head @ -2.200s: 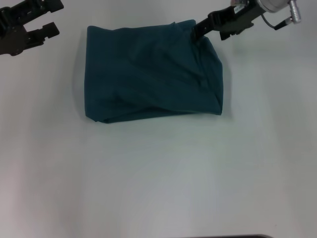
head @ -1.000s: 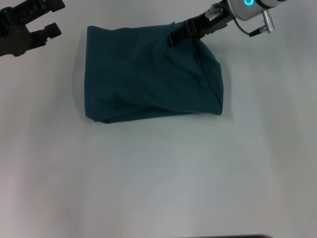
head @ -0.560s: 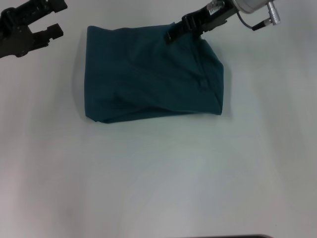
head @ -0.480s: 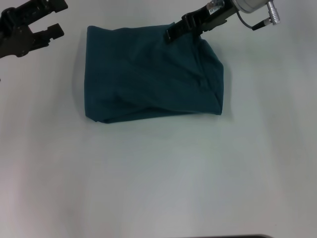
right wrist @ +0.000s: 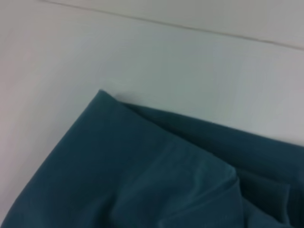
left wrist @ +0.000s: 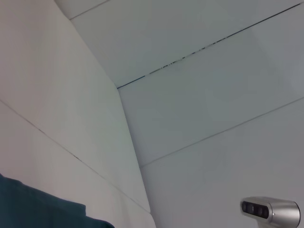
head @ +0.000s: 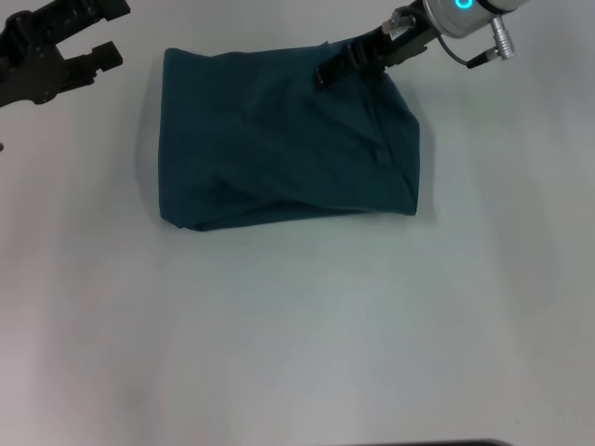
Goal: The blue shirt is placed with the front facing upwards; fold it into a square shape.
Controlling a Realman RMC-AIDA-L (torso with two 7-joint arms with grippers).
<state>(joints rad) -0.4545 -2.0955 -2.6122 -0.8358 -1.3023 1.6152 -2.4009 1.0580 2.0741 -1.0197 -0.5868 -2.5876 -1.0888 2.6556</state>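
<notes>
The blue shirt (head: 279, 139) lies on the white table as a folded, roughly rectangular teal bundle with its plain side up; no lettering shows. My right gripper (head: 327, 71) reaches in from the far right and sits over the shirt's far edge, near its far right corner. The right wrist view shows that corner of the shirt (right wrist: 142, 180) with layered folds against the table. My left gripper (head: 116, 32) hovers open and holding nothing beyond the shirt's far left corner, apart from the cloth. A sliver of the shirt (left wrist: 28, 209) shows in the left wrist view.
The white table (head: 297, 334) stretches wide in front of the shirt and to both sides. The left wrist view looks up at pale wall panels and a silver camera unit (left wrist: 268, 209).
My right gripper has turned and slid left from the shirt's far right corner along its far edge. The left gripper drifted slightly. The shirt keeps its shape.
</notes>
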